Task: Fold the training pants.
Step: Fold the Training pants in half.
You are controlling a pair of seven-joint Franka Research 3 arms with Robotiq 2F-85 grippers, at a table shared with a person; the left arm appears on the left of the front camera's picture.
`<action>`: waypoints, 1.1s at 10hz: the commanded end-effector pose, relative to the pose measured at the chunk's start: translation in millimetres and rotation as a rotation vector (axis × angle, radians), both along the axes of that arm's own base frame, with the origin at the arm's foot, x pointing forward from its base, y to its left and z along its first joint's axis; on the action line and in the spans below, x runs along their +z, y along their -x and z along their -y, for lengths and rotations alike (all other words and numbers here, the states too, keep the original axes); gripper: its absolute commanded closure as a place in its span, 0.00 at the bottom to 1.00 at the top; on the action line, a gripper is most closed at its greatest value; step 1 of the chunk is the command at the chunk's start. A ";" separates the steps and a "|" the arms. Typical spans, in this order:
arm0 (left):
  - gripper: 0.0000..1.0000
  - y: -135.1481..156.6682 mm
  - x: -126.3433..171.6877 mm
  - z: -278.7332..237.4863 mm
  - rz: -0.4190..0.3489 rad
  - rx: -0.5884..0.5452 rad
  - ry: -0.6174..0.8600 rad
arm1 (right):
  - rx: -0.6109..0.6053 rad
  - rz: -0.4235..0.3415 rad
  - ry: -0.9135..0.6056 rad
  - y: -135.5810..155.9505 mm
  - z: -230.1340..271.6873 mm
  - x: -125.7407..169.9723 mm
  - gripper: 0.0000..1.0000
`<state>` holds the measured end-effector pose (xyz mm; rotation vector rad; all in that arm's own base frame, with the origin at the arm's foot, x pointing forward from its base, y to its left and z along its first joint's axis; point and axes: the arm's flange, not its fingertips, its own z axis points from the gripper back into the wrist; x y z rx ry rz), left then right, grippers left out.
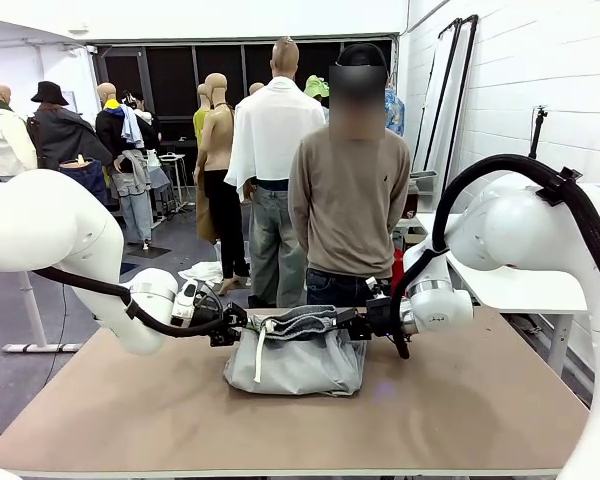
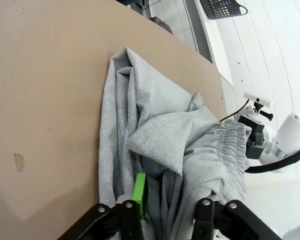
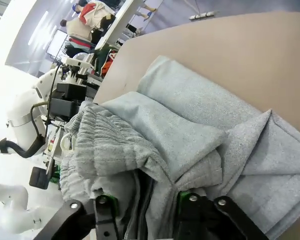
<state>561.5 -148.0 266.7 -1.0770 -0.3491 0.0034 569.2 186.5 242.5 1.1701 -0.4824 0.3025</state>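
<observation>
The training pants (image 1: 295, 355) are seen at the middle of the table (image 1: 460, 410), already gathered into a thick, squarish bundle, with the white drawstring (image 1: 259, 350) hanging down the near face at about 7 o'clock of the bundle. The gathered waistband (image 1: 302, 322) lies along the top, at 12 o'clock, toward the person (image 1: 348, 200) standing at the far edge.

The left gripper (image 1: 235, 322) is placed at the bundle's 10 o'clock corner and the right gripper (image 1: 355, 322) at its 2 o'clock corner. In the left wrist view, grey cloth (image 2: 160, 150) is seen running down between the two fingers, a green pad (image 2: 139, 192) pressed against it, and that gripper is judged to be letting go of the fabric. In the right wrist view the layers (image 3: 190, 145) are likewise being let go by the fingers (image 3: 187, 202), with the waistband bunched at 9 o'clock.

A fold appears to be done: the waistband edge is being released at both corners over layers already doubled beneath. The next move is judged to call for both grippers to open further and draw away, leaving the bundle in place. The drawstring may be trapped or left trailing if it is not watched.
</observation>
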 end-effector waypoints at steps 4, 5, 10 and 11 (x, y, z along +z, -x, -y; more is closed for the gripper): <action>0.00 11.3 23.1 -16.0 0.000 0.036 -0.059 | -0.010 -0.021 0.114 5.1 16.2 32.3 0.00; 0.00 18.7 27.1 -24.6 0.004 0.050 -0.074 | -0.013 -0.018 0.133 7.3 20.2 37.8 0.00; 0.00 36.1 40.2 -53.2 0.049 0.101 -0.113 | -0.025 0.010 0.195 12.0 34.3 62.0 0.00; 0.00 36.6 43.6 -53.9 0.081 0.106 -0.130 | -0.020 0.030 0.205 13.0 33.1 64.7 0.00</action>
